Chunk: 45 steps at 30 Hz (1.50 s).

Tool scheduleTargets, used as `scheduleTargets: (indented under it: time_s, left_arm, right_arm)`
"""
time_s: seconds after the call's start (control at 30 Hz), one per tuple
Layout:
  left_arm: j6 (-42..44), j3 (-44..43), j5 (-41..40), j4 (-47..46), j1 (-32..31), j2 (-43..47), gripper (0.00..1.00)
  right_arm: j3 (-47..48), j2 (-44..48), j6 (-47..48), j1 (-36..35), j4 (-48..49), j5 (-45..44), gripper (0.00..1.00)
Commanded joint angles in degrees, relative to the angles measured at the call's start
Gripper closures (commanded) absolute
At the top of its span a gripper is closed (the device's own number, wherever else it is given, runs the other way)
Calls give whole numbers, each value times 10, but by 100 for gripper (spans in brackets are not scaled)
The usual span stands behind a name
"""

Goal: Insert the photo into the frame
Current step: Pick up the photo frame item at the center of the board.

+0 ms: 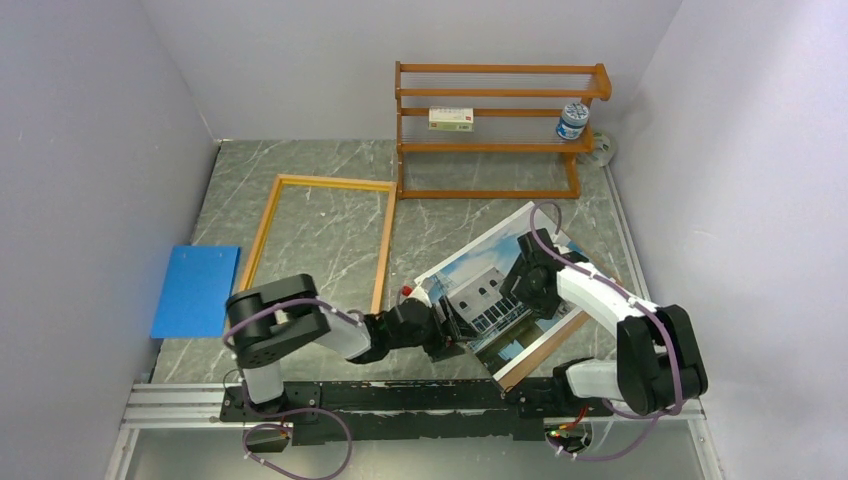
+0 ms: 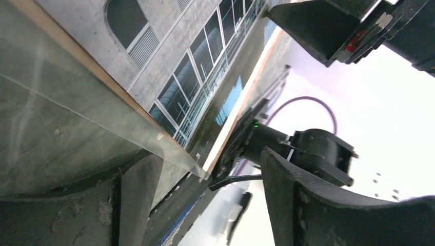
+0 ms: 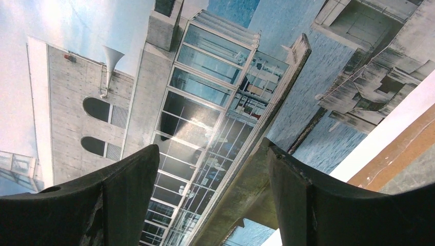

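The photo (image 1: 478, 278), a print of a white building under blue sky, lies face up and askew on a brown backing board (image 1: 545, 345) right of centre. The frame (image 1: 268, 222) lies flat and empty to its left, apart from it. My left gripper (image 1: 452, 332) is at the photo's near left edge with its jaws wide apart. In the left wrist view the gripper (image 2: 208, 156) has the corner of a clear sheet (image 2: 77, 118) beside the photo's edge (image 2: 205, 56). My right gripper (image 1: 524, 280) is open over the middle of the photo (image 3: 205, 92), its fingertips (image 3: 146, 156) close above it.
An orange-brown shelf rack (image 1: 495, 148) stands at the back with a small box (image 1: 450, 119) and a jar (image 1: 572, 120) on it. A tape roll (image 1: 603, 148) lies beside it. A blue sheet (image 1: 195, 290) lies at the left wall. Walls close in on both sides.
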State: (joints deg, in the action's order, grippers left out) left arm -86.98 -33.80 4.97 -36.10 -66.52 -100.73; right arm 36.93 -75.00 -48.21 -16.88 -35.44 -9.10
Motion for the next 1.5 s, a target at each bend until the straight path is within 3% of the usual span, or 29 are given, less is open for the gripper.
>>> scheduleTargets:
  time_s: [0.0, 0.07, 0.17, 0.43, 0.67, 0.83, 1.0, 1.1, 1.27, 1.47]
  left_arm:
    - [-113, 67, -74, -162, -35, -124, 24]
    - [-137, 63, -93, -243, -52, -174, 31]
    - [-164, 55, -138, -285, -77, -213, 37]
    - [-134, 35, -203, -162, -106, -145, 55]
    - [-120, 60, -225, -206, -106, -131, 82]
    - [-101, 66, -220, -233, -106, -131, 95]
    - [-78, 83, -212, -303, -106, -144, 97]
    - [-63, 93, -211, -288, -104, -108, 97]
    - [-15, 64, -149, -97, -80, 14, 98]
    - [98, -122, -130, 404, -51, 166, 97]
  right_arm:
    - [-49, -13, -14, 14, -2, 68, 20]
    - [-51, -1, -3, 18, 1, 74, 20]
    - [-58, 9, 13, 24, 1, 72, 20]
    - [-75, 27, 31, 36, 3, 85, 22]
    - [-69, 33, 40, 40, -1, 88, 25]
    - [-59, 30, 49, 41, -5, 88, 26]
    - [-49, 31, 51, 44, -8, 88, 26]
    - [-30, 34, 55, 44, -24, 102, 24]
    - [10, 56, 69, 45, -57, 86, 20]
    - [55, 73, 73, 46, -89, 38, 18]
